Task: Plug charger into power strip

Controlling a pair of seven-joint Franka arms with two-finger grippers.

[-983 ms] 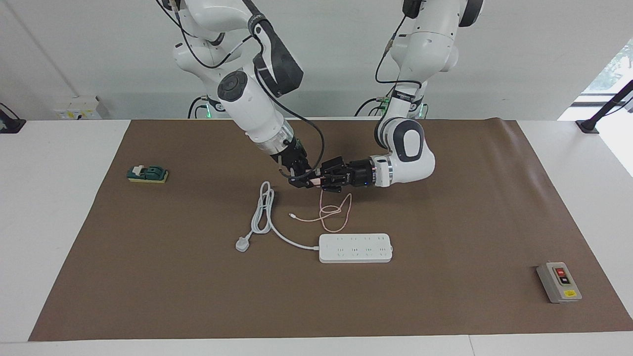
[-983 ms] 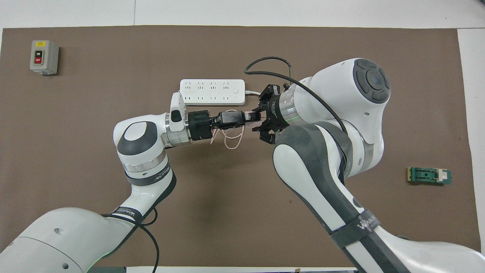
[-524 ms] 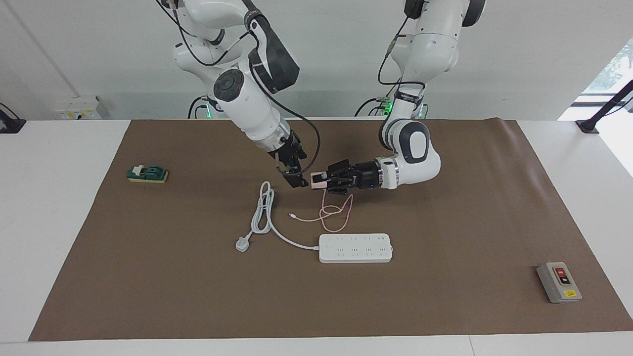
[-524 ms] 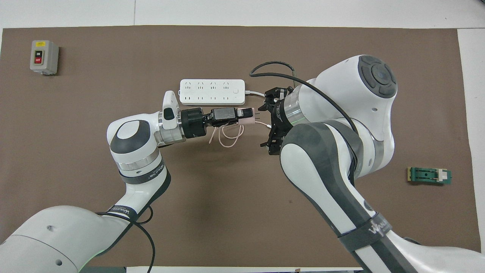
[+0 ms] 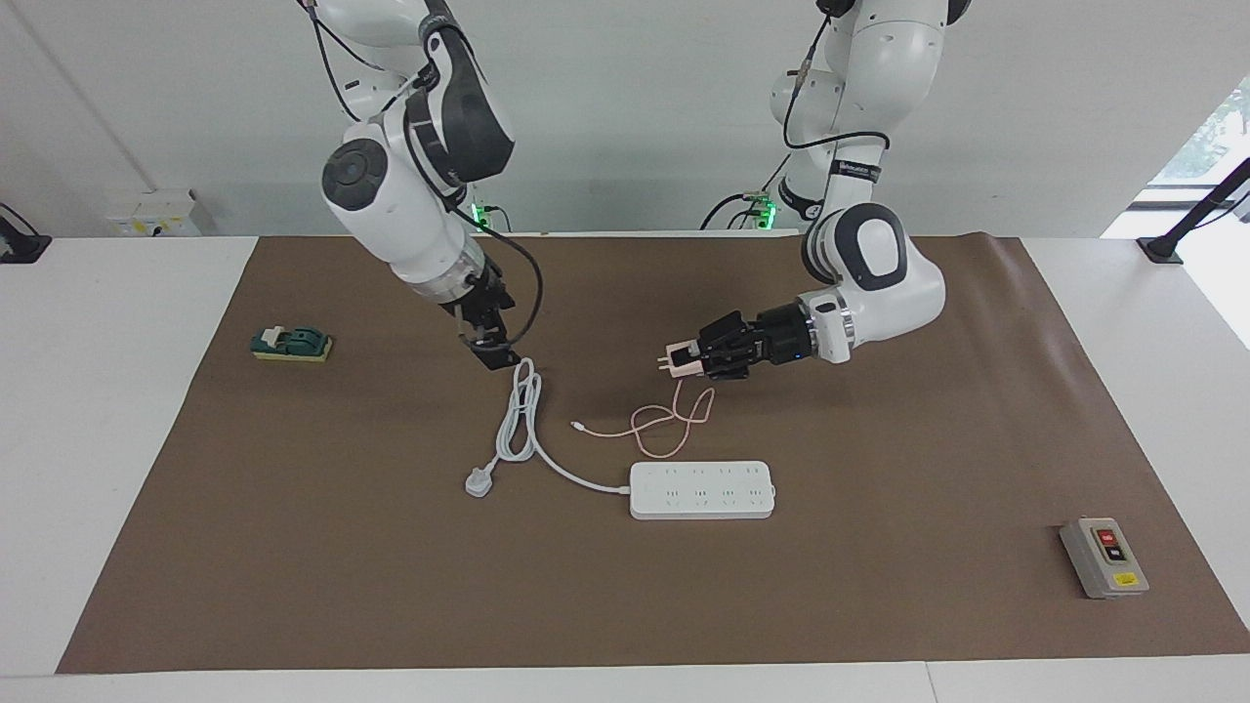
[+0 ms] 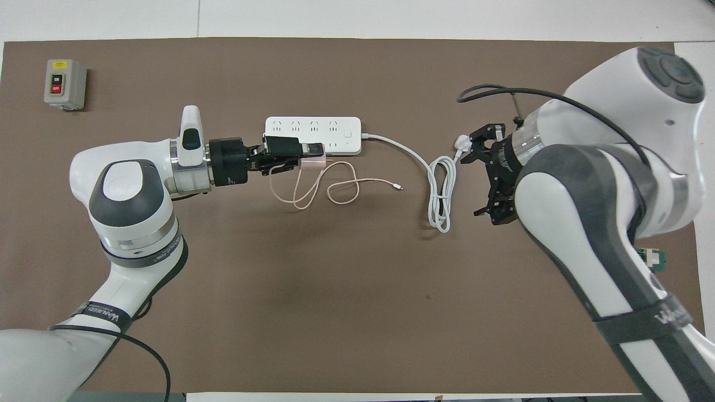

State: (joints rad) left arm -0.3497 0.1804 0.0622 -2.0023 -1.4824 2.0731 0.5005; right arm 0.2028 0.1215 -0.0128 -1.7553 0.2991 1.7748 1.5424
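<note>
**Charger held in the air by the left hand**

The charger (image 5: 681,359) is up in the air, gripped by the left hand (image 5: 705,357), with its metal prongs pointing toward the right arm's end of the surface. Its thin pink cable (image 5: 652,422) hangs down and lies in loops on the brown mat (image 5: 879,605), near the middle of the surface. The power strip (image 5: 702,489) lies flat just beside these loops, farther from the robots. The right hand (image 5: 491,350) is released and holds nothing; it hangs over the coiled white cord (image 5: 522,415) of the strip
</note>
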